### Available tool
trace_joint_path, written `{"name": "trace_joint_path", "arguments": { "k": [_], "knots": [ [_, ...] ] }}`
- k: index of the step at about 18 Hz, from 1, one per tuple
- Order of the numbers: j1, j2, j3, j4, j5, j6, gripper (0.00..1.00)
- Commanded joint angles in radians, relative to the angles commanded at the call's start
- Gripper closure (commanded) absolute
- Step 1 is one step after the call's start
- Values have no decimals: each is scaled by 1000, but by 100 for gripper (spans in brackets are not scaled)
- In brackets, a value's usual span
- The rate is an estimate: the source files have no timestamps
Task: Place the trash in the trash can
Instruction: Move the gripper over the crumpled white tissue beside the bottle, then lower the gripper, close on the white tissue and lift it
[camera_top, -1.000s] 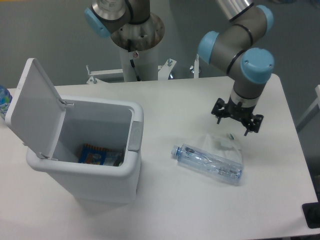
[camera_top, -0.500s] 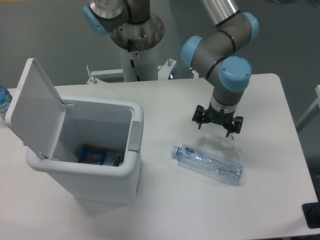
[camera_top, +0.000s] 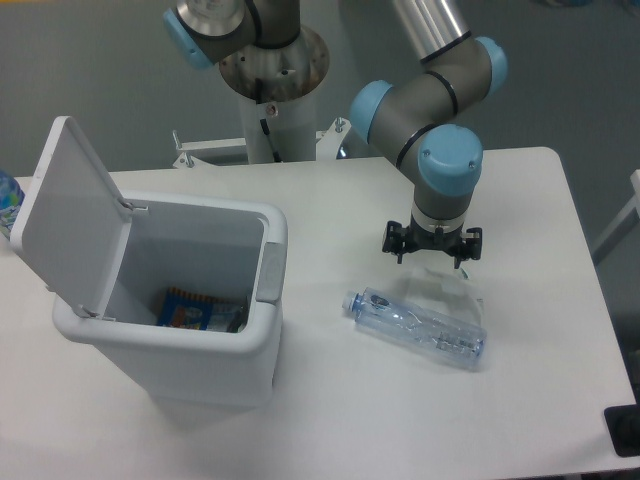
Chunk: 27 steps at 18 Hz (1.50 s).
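Right now the gripper (camera_top: 432, 247) is hovering with fingers spread apart and empty, just above the bag (camera_top: 447, 292), which is lying against the bottle (camera_top: 415, 328) on the table (camera_top: 340, 420). Off to the side, the can (camera_top: 180, 300) is standing with its lid up. Closing here risks pinching only thin film, so the bag may be slipping free or nudging the bottle into rolling.

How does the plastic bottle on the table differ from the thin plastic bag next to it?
The bottle is bluish, rigid-looking and long, lying on its side with a blue cap; the bag is whitish, flat and crumpled, with no clear shape. The bottle lies nearer the camera; the bag sits behind it, right under the gripper. Both are see-through plastic and rest on the table.
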Motion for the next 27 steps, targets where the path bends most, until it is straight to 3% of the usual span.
{"name": "trace_joint_path", "arguments": {
  "k": [2, 6, 11, 13, 21, 27],
  "knots": [
    [-2, -18, 3, 32, 0, -37, 0],
    [-20, -40, 12, 49, 6, -72, 28],
    [-20, -45, 12, 48, 18, -72, 83],
    [-20, -45, 14, 48, 18, -69, 98],
    [-12, -25, 22, 46, 21, -59, 100],
    [20, 41, 26, 35, 21, -52, 100]
  ]
}}
